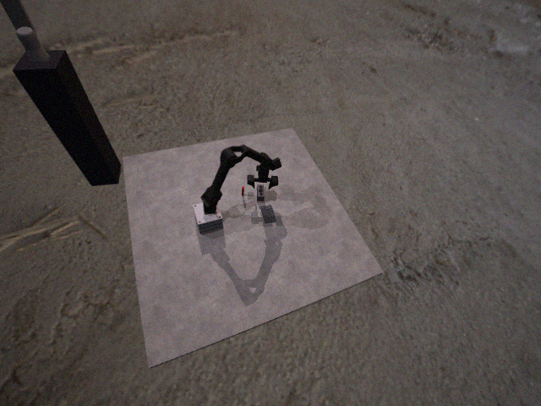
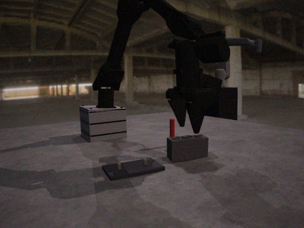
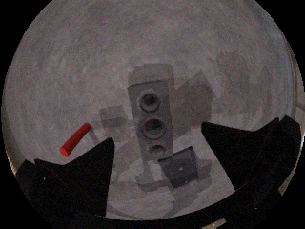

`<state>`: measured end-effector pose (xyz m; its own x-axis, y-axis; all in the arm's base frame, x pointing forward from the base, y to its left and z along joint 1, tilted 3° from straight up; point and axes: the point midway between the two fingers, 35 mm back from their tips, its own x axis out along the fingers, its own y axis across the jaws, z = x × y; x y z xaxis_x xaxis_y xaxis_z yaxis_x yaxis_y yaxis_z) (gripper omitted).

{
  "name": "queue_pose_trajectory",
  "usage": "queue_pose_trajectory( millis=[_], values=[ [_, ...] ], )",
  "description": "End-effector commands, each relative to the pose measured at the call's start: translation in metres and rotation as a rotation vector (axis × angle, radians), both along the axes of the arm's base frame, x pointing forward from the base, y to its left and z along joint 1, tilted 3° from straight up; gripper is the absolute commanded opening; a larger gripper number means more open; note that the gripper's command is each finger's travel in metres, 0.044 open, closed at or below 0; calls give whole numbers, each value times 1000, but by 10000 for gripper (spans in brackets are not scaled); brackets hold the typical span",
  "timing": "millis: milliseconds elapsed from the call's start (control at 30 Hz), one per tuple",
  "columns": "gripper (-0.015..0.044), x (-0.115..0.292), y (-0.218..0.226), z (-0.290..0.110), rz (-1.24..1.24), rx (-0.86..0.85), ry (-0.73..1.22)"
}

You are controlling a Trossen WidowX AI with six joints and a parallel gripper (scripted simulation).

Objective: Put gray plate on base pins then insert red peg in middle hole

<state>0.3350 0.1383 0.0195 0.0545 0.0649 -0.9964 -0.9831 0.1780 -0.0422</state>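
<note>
The gray plate (image 2: 187, 147) (image 1: 260, 192) (image 3: 152, 118) is a thick block with three holes on top, standing on the floor mat. The dark flat base (image 2: 133, 168) (image 1: 268, 214) (image 3: 182, 168) with two light pins lies just in front of it. The red peg (image 2: 172, 128) (image 1: 243, 190) (image 3: 75, 139) stands upright behind the plate's left end. My gripper (image 2: 188, 126) (image 1: 262, 180) (image 3: 158, 135) is open and empty. It hangs just above the plate's top, fingers pointing down, one on each side in the wrist view.
The arm's light box pedestal (image 2: 103, 123) (image 1: 208, 217) stands left of the parts. A dark post (image 1: 65, 113) with a gray arm rises at the mat's far corner. The mat's edge (image 1: 262, 323) meets rough ground.
</note>
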Motion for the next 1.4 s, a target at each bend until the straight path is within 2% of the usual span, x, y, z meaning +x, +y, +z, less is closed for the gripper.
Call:
queue_pose_trajectory(
  millis=[0, 1233, 1367],
  values=[
    [440, -1, 0, -8, 3, 0, 12],
    [440, 0, 3, -64, 3, 0, 12],
    [335, 0, 3, -64, 3, 0, 12]
  ],
)
